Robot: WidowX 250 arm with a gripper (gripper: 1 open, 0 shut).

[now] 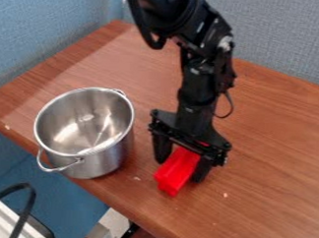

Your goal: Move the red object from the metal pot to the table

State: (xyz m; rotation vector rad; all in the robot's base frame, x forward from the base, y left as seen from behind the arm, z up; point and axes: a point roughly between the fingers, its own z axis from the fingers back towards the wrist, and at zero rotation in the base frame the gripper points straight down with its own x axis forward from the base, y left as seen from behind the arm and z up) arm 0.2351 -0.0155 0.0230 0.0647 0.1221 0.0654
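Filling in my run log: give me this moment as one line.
gripper: open, pointing down | red object: on table, between the jaws, near front edge | metal pot: empty, left of gripper

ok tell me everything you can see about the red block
The red block is a plain, bright red, elongated bar with flat faces and a matte look. It lies outside the metal pot, on the wooden table near its front edge, one end pointing toward the camera. Its far end sits between the jaws of the gripper, which stand spread on either side; whether they touch it is unclear.
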